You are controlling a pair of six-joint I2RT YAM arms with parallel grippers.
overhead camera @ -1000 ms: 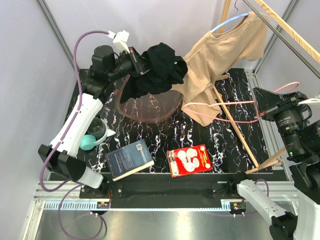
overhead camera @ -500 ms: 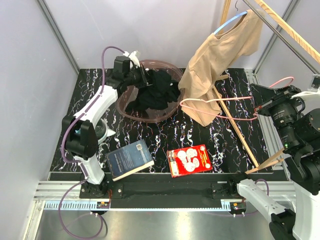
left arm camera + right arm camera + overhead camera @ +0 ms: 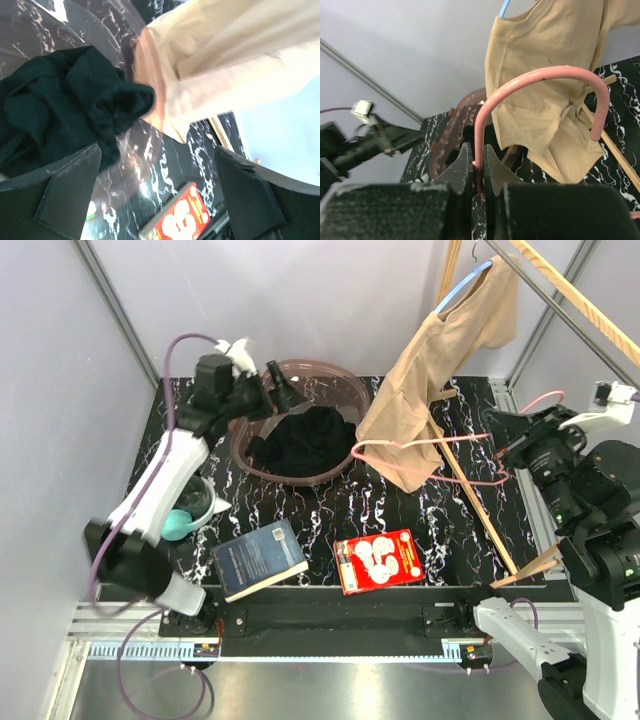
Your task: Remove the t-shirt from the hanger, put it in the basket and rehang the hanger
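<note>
While in basin (image 3: 343, 392), black t-shirt (image 3: 305, 438); hanger (image 3: 540, 74) in right claw (image 3: 477, 150)

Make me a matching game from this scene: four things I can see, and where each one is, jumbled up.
Things:
1. black t-shirt
2. tan t-shirt
3. pink hanger
4. book

Places:
A. pinched in the right hand
B. lying flat on the table
C. heaped in the pink basin
D. hanging on the blue hanger

Pairs: 1-C, 2-D, 3-A, 4-B
</note>
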